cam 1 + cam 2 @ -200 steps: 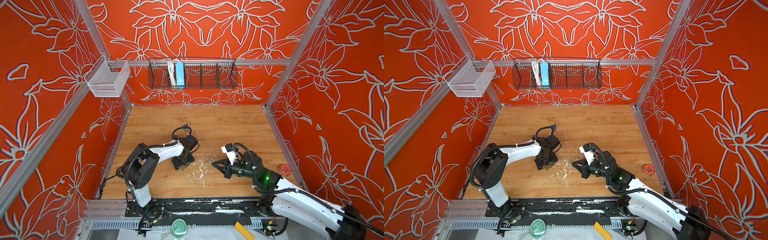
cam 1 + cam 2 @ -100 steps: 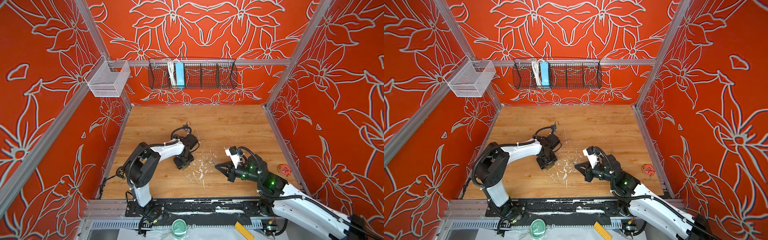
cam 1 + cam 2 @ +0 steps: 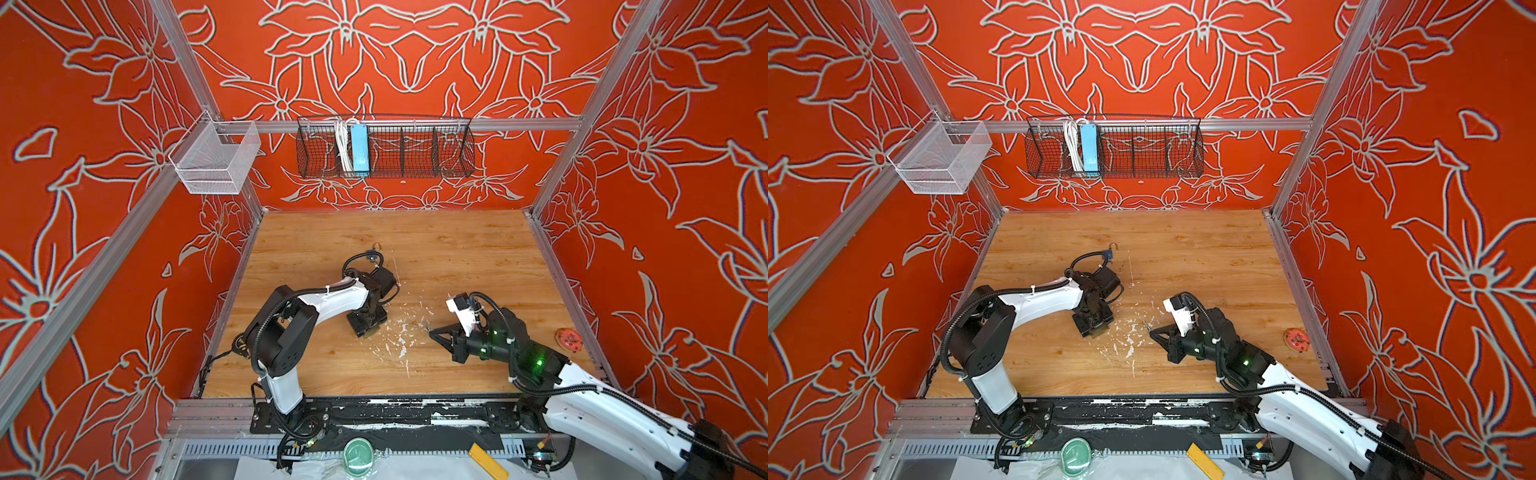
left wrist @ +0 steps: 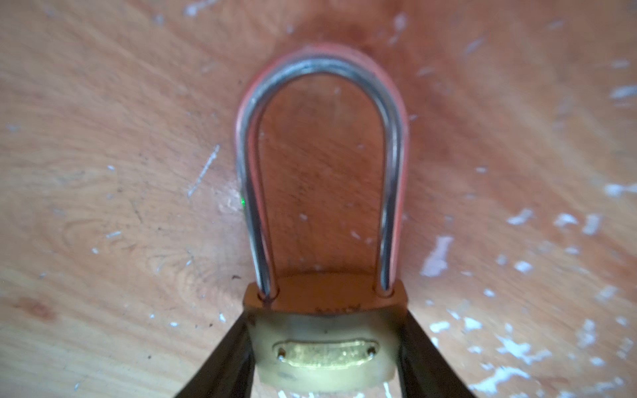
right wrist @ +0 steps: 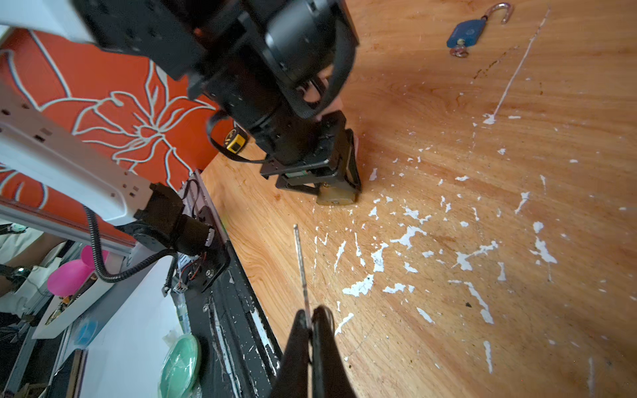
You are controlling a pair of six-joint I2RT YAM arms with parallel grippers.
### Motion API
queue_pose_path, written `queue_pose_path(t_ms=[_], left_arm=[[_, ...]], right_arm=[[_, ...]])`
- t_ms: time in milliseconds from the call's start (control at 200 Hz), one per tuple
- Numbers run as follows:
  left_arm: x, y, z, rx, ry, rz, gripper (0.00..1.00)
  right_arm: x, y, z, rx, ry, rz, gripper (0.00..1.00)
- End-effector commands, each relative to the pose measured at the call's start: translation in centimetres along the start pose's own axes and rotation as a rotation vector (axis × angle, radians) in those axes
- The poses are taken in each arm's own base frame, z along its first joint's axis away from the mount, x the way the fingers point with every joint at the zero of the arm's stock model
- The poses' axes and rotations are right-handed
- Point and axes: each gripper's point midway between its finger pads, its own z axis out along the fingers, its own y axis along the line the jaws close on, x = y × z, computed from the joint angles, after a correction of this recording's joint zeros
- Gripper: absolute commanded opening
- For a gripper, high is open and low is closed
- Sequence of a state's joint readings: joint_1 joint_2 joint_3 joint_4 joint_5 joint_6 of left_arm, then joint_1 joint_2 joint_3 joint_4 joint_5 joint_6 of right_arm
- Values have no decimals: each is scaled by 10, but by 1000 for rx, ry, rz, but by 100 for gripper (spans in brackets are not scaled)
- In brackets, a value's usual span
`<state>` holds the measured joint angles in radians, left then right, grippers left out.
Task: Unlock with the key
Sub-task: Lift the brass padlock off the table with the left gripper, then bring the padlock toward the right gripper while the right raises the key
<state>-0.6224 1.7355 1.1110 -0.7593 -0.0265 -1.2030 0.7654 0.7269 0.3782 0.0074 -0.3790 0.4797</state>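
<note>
A brass padlock (image 4: 324, 348) with a closed steel shackle (image 4: 320, 69) lies on the wooden table (image 3: 457, 249). My left gripper (image 4: 324, 315) is shut on its body, one dark finger on each side. In both top views that gripper (image 3: 368, 326) (image 3: 1096, 328) points down at the table left of centre. The right wrist view shows the padlock (image 5: 336, 198) under the left gripper (image 5: 331, 179). My right gripper (image 5: 312, 313) (image 3: 432, 332) is shut on a thin key (image 5: 300, 262), whose blade sticks out toward the padlock, a short gap away.
A blue padlock (image 5: 465, 32) (image 3: 372, 257) with an open shackle and a key in it lies farther back. A red round object (image 3: 570, 340) sits near the right edge. White paint flecks (image 3: 399, 340) cover the middle. A black wire basket (image 3: 384, 145) and a white one (image 3: 214, 160) hang on the walls.
The left jaws have narrowed onto the brass padlock. The right arm has shifted slightly toward the front with the key still pinched.
</note>
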Motion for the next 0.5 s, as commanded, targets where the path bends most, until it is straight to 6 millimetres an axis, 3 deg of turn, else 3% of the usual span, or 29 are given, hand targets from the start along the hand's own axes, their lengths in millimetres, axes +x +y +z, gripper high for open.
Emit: queue_pose_path(t_ms=[0, 65, 115, 175, 255, 495], left_arm=[[-18, -29, -42, 187, -117, 5, 25], [-15, -53, -50, 373, -118, 12, 15], [-10, -69, -59, 536, -109, 2, 0], [-6, -81, -73, 709, -124, -9, 0], [-5, -80, -89, 809, -173, -13, 0], [-6, -75, -124, 1053, -272, -49, 0]], right_arm=[[-4, -20, 8, 78, -25, 40, 0], [-1, -26, 15, 89, -11, 76, 0], [-1, -34, 18, 127, -14, 109, 0], [-1, -53, 17, 239, -17, 165, 0], [1, -76, 12, 374, -8, 224, 0], [-3, -77, 25, 391, 41, 193, 0]])
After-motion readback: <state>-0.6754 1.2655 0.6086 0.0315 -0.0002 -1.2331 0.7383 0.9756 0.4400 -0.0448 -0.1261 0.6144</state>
